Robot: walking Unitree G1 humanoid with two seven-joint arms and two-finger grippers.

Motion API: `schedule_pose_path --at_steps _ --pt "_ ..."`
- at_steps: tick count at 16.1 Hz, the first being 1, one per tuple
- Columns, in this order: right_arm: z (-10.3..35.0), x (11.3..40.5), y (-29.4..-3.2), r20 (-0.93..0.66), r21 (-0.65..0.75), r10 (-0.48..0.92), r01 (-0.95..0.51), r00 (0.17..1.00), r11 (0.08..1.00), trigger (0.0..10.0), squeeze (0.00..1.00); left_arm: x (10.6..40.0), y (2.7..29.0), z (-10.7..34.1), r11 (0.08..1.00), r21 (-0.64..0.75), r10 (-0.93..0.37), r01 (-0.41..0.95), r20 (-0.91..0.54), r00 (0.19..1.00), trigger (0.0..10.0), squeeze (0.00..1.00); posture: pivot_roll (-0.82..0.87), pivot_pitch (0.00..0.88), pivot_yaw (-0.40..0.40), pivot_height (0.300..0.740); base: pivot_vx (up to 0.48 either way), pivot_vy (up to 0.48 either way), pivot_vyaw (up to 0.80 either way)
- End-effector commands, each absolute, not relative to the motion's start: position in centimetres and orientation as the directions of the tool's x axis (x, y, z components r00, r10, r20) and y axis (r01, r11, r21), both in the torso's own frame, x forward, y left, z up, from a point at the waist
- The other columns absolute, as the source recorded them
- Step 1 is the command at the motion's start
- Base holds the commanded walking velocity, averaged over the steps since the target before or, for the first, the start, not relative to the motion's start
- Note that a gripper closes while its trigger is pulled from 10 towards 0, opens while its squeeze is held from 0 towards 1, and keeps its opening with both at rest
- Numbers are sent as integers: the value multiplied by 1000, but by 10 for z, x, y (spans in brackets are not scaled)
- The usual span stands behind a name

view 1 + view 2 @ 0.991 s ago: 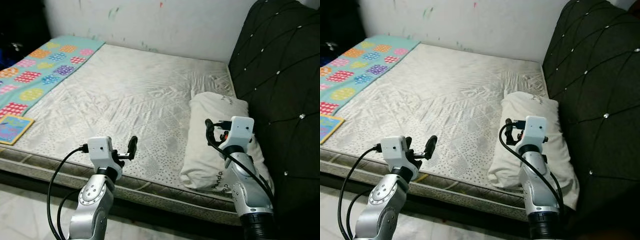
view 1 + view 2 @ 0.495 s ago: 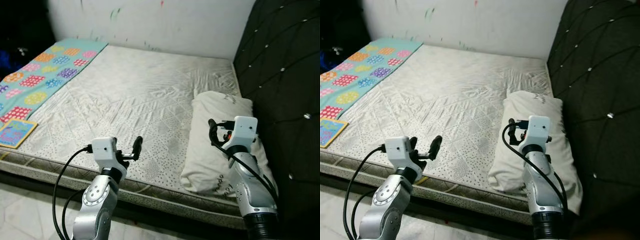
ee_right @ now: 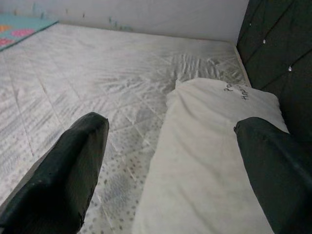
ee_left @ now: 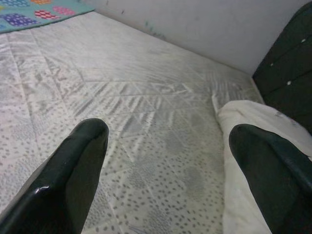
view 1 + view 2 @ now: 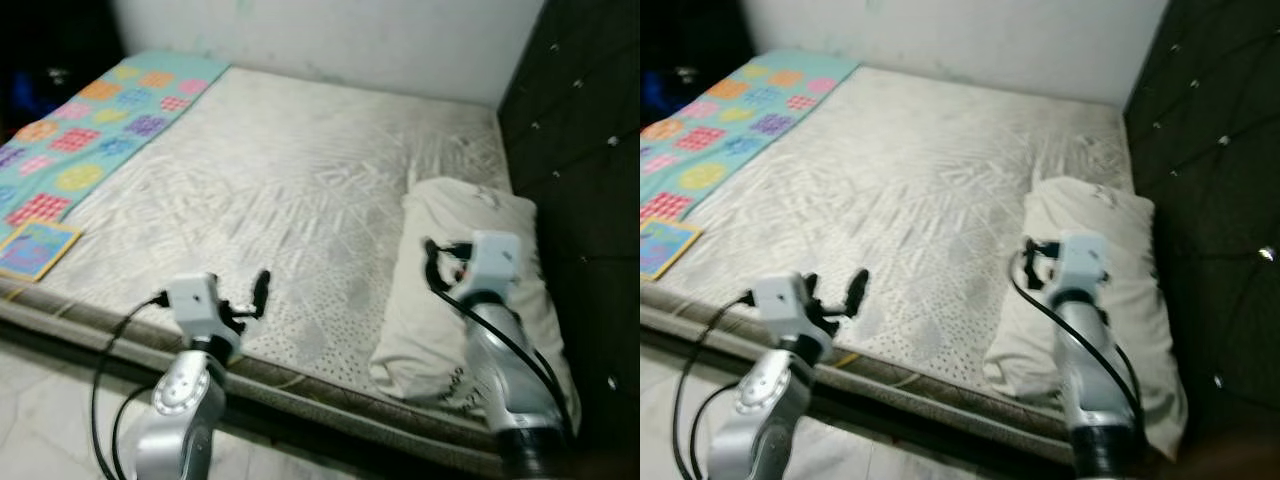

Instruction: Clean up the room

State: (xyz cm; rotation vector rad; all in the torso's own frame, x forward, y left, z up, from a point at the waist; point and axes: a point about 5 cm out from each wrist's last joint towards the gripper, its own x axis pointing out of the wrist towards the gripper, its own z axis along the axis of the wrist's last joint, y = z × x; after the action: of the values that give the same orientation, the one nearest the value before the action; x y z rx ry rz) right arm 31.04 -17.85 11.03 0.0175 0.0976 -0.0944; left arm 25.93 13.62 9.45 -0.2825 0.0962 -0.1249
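Approach step, nothing held: left gripper [image 4: 161,161] and right gripper [image 3: 170,161] w/ fingers apart, near edge of mattress [image 5: 290,170]. Pillow [image 5: 455,270] lies right, by headboard [image 5: 590,150]. Next, probably right gripper reaches for it.

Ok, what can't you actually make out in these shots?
- Pillow print: black lettering in the right wrist view, too small and slanted to read.
- Book cover: blurred and too small in the eye views.
- Dark corner past the patterned blanket: too dark to tell.
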Motion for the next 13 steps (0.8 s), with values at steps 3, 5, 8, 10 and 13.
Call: schedule_pose_path --at_steps 3,5,8,10,13 --pt "113 314 -176 -95 15 -82 84 992 996 10000 0 257 143 94 953 -292 -108 78 -86 990 10000 0 -69 0 -34 740 0 94 0" --pt "113 314 -176 -97 15 -82 84 992 996 10000 0 257 143 94 953 -293 -106 76 -88 990 10000 0 -68 0 -35 740 0 364 -538" --pt "112 313 -175 -101 11 -76 78 992 997 10000 0 256 143 94 952 -298 -104 72 -93 990 10000 0 -71 0 -36 740 0 480 -642" --pt "112 313 -176 -101 9 -76 77 992 997 10000 0 257 143 94 952 -298 -105 73 -94 990 10000 0 -72 0 -37 740 0 480 -631" --pt "112 313 -176 -100 5 -75 76 992 997 10000 0 257 141 94 952 -295 -112 80 -94 989 10000 0 -73 0 -37 740 0 407 0"
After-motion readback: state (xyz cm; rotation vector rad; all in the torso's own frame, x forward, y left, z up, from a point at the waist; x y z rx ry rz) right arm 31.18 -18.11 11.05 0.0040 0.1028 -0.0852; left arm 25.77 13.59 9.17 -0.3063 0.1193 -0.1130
